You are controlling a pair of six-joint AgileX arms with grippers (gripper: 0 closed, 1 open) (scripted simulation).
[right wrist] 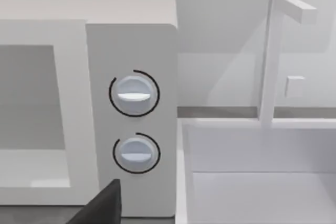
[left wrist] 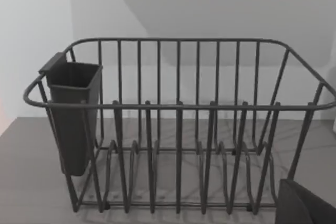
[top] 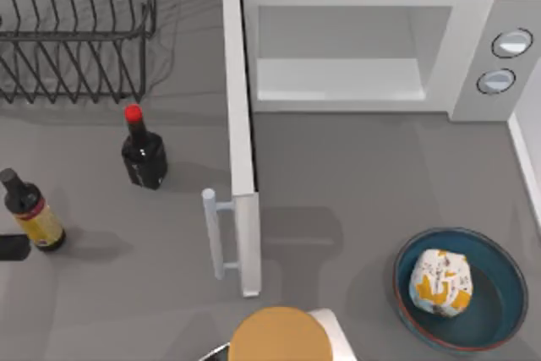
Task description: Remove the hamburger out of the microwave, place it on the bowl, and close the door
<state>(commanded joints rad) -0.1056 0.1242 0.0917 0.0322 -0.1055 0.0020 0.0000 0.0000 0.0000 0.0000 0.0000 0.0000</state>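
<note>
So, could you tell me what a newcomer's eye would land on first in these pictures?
Probably the microwave at the back of the table, its door swung wide open toward the front and its cavity bare. Next, the hamburger sitting in the bowl at the front right. On the left stand a wire dish rack and two dark bottles.

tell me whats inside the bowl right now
The hamburger sits inside the bowl, wrapped in white paper. The bowl floor around it is bare.
</note>
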